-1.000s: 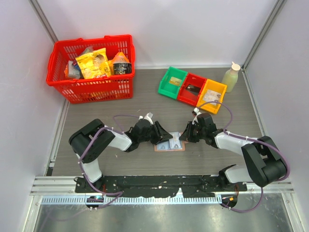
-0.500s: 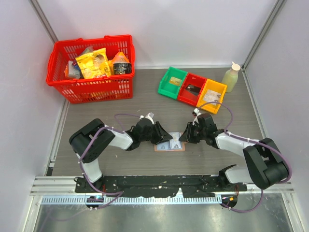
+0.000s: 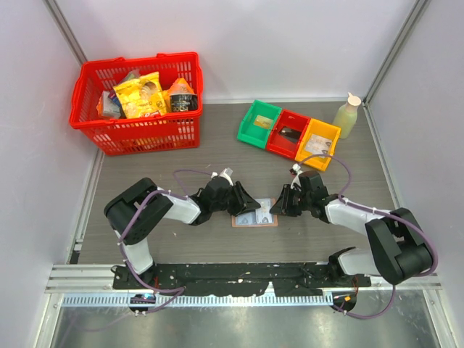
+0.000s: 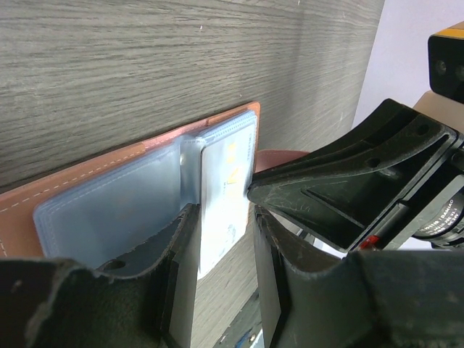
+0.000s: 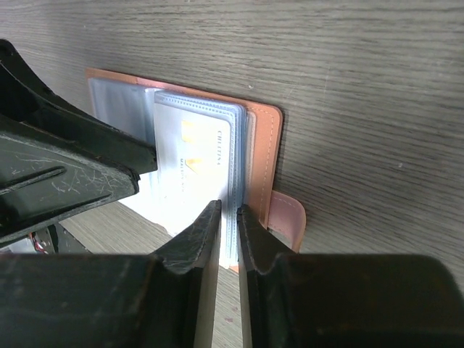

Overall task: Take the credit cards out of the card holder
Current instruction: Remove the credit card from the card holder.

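Card holder (image 5: 265, 156), tan (bluish sleeves (image 5: 118, 109))

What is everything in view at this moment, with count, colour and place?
basket: one, red, far left of the table, holding snack packs
green bin, red bin, yellow bin: three in all, in a row at the far right
bottle: one, pale green with a cream cap, right of the yellow bin
card holder: one, pinkish-tan with clear sleeves, open flat between the grippers
credit card: one visible, pale with yellow marks, in a sleeve; any others cannot be counted
table: one, grey wood grain
left gripper: one, black, fingers apart over the card's end
right gripper: one, black, fingers close together at the sleeve edges
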